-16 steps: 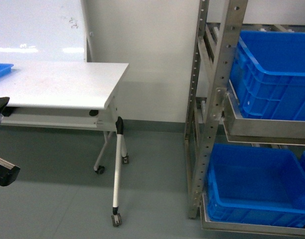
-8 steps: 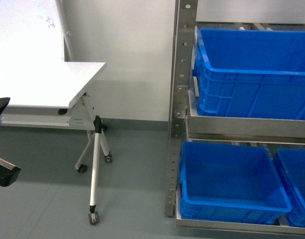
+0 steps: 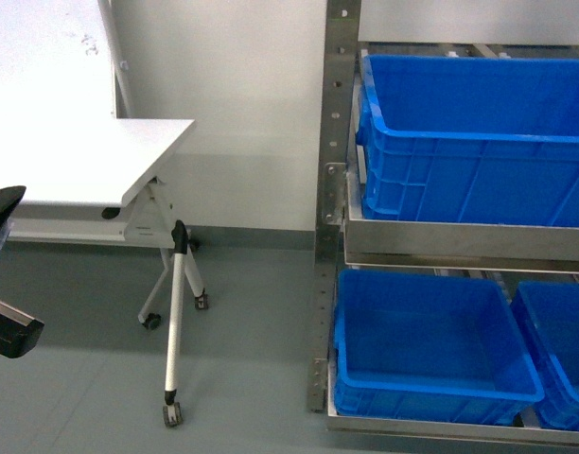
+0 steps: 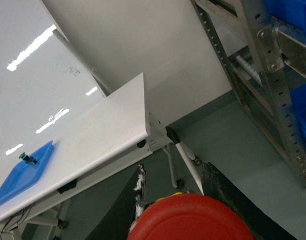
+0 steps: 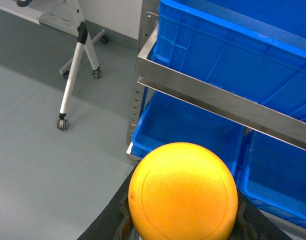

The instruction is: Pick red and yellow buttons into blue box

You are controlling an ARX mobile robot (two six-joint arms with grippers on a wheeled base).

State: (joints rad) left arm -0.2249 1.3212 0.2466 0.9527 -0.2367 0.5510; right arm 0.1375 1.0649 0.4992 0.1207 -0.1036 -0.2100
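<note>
Red button (image 4: 190,220) is pinched by the left gripper (image 4: 173,210); yellow button (image 5: 183,192) by the right gripper (image 5: 183,225), blue box (image 3: 431,340) at 2 o'clock.

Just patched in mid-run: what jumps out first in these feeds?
The two caps held right at the wrist cameras: the red button fills the bottom of the left wrist view, the yellow button the bottom of the right. Next, the blue crates on the metal rack, with the big upper blue box at the head view's right.
</note>
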